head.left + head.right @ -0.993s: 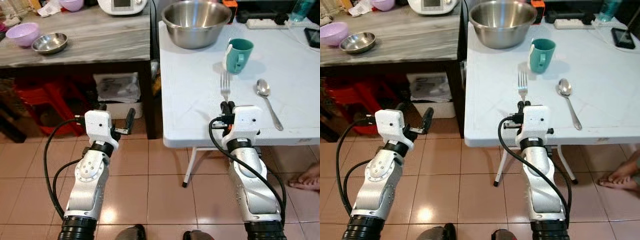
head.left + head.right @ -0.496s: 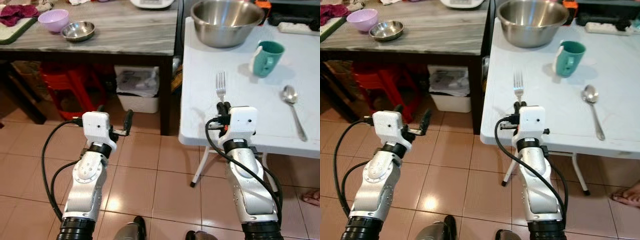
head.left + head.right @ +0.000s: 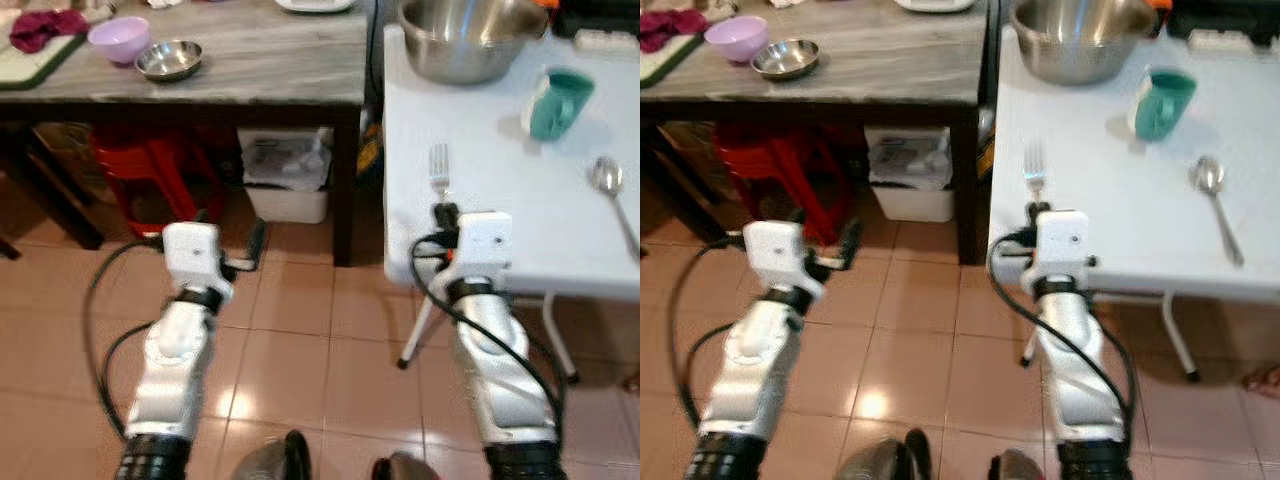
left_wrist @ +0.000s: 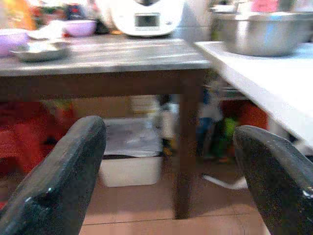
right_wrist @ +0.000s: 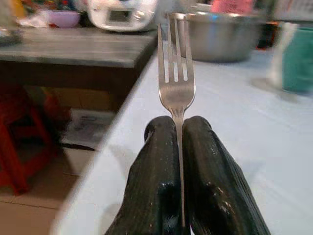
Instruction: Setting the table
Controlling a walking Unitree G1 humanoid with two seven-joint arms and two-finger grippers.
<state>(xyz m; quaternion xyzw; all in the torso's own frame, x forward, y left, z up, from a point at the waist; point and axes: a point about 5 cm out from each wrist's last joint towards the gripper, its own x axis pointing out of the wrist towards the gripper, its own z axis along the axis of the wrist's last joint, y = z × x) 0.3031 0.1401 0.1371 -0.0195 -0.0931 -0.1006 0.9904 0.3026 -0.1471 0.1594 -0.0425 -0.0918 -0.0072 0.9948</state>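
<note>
My right gripper (image 3: 446, 212) is shut on a silver fork (image 3: 438, 166) whose tines point away from me, over the near left corner of the white table (image 3: 500, 220). In the right wrist view the fork (image 5: 176, 73) stands up between the two black fingers (image 5: 156, 161). A spoon (image 3: 612, 190) lies on the table to the right, and a teal mug (image 3: 556, 103) stands behind it near a big steel bowl (image 3: 470, 40). My left gripper (image 3: 228, 232) is open over the tiled floor, holding nothing; its fingers (image 4: 58, 181) frame the dark side table.
A dark wooden side table (image 3: 200, 70) stands to the left with a small steel bowl (image 3: 168, 59), a purple bowl (image 3: 118, 38) and a rice cooker (image 4: 142, 17). Under it are a red stool (image 3: 150, 165) and a white bin (image 3: 290, 180). Tiled floor lies between.
The whole picture has shifted: the camera has swung left and drawn back, so the white table sits further right. The fork stays in my right gripper; my left gripper stays open.
</note>
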